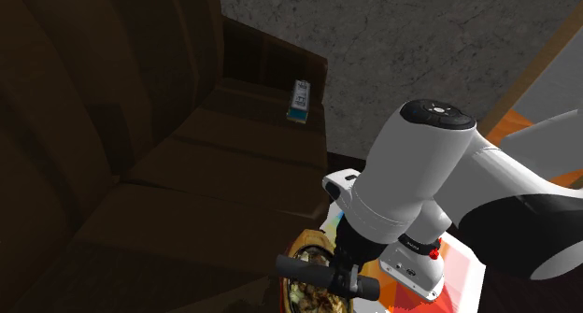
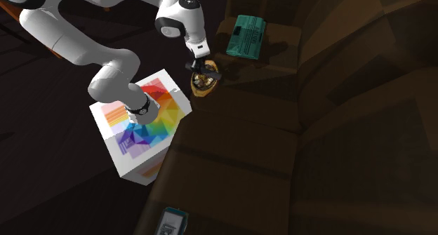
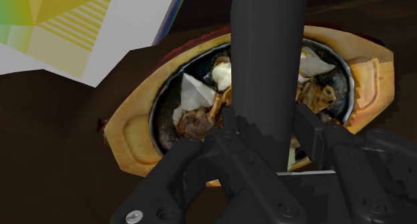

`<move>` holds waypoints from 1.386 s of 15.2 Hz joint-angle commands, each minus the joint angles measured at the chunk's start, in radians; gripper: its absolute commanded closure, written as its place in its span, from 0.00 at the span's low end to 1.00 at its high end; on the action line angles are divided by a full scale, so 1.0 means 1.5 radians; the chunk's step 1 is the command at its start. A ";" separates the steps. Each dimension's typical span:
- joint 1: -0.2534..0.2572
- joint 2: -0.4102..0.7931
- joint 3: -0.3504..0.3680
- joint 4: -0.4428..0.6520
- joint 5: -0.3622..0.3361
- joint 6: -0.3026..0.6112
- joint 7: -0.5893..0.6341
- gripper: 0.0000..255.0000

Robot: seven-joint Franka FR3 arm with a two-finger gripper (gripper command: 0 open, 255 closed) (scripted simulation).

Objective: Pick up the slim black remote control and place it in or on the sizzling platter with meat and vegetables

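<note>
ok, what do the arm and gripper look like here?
The arm is white shells with dark grey joint bands, a dark round cap on one joint and a small red button by the base. The gripper is all black, blocky, with a silver screw.

The slim remote [image 3: 267, 62] is smooth, matt black and plastic-looking. The platter [image 3: 133, 132] pairs a tan, wood-like base with a dark, dull pan. At the shoulder view's upper right, the wall [image 1: 420, 31] looks mottled grey, stone-like. The arm [image 1: 420, 171] is smooth white.

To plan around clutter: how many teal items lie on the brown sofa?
2: a teal box near the platter, and a teal-edged case at the second exterior view's bottom edge. Others may be hidden.
</note>
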 commanded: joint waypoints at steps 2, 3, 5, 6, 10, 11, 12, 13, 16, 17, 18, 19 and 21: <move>0.000 0.000 0.000 -0.001 0.000 0.001 0.000 1.00; 0.000 0.000 0.000 -0.001 0.000 0.001 0.000 1.00; 0.000 0.000 0.000 -0.001 0.000 0.001 0.000 0.00; 0.000 0.000 0.000 -0.001 0.000 0.001 0.000 0.00; 0.000 0.000 0.000 -0.001 0.000 0.001 0.000 0.00; 0.000 -0.015 -0.013 0.012 -0.008 -0.027 0.001 0.00; 0.000 -0.029 -0.026 0.025 -0.017 -0.055 0.002 0.00; 0.000 -0.041 -0.038 0.039 -0.025 -0.081 0.004 0.00; -0.001 -0.049 -0.047 0.051 -0.033 -0.102 0.005 0.00; -0.001 -0.049 -0.047 0.051 -0.033 -0.102 0.005 0.00; -0.001 -0.049 -0.047 0.051 -0.033 -0.102 0.005 0.00; -0.001 -0.049 -0.047 0.051 -0.033 -0.102 0.005 0.00; -0.001 -0.049 -0.047 0.051 -0.033 -0.102 0.005 0.00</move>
